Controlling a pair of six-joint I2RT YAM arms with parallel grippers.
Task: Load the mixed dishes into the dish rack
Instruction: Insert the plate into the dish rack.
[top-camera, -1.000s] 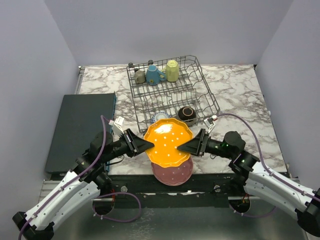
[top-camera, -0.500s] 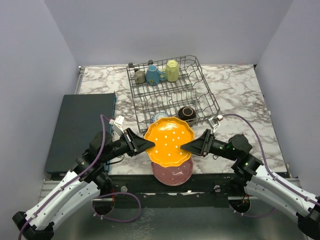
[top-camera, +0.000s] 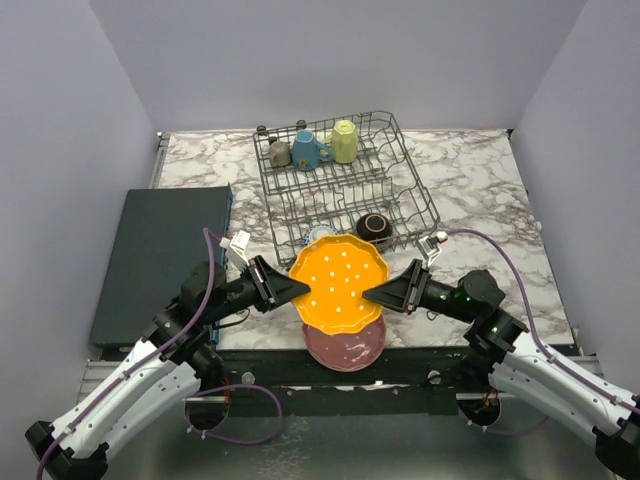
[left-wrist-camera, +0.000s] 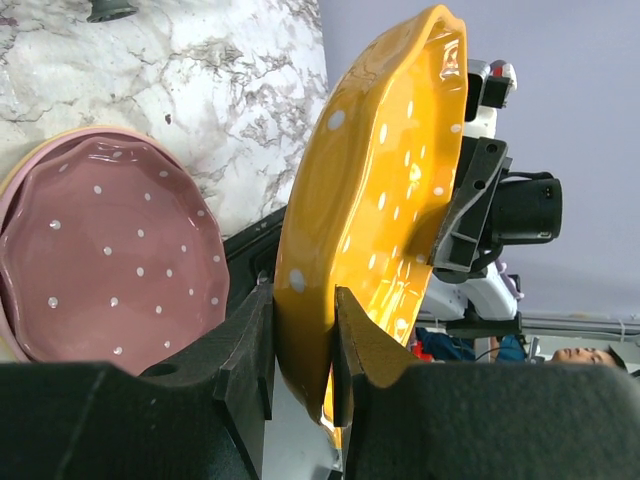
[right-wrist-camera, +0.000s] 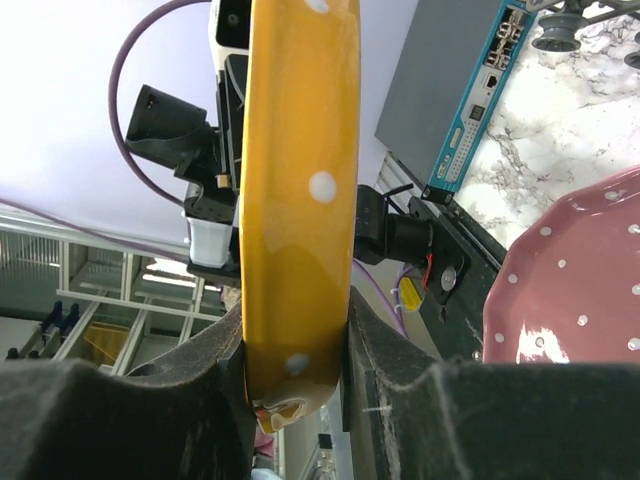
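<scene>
Since a second back the right gripper (top-camera: 372, 293) has pinched onto the right rim of the orange plate (top-camera: 338, 283), left gripper (top-camera: 300, 290) clamps the left rim, so left probably shouldn't let go till that new grip looks firm.

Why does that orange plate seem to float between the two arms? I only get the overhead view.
Observer: It is pinched. The left wrist view shows the left gripper with one finger on each face of the rim of the orange plate.
Operator: And the other arm?
Observer: Same on the opposite rim: the right wrist view shows the right gripper closed on both faces.
Operator: Is the pink dotted plate below lying straight on the table?
Observer: Seemingly not. The left wrist view shows the edge of a paler plate peeking out beneath it.
</scene>
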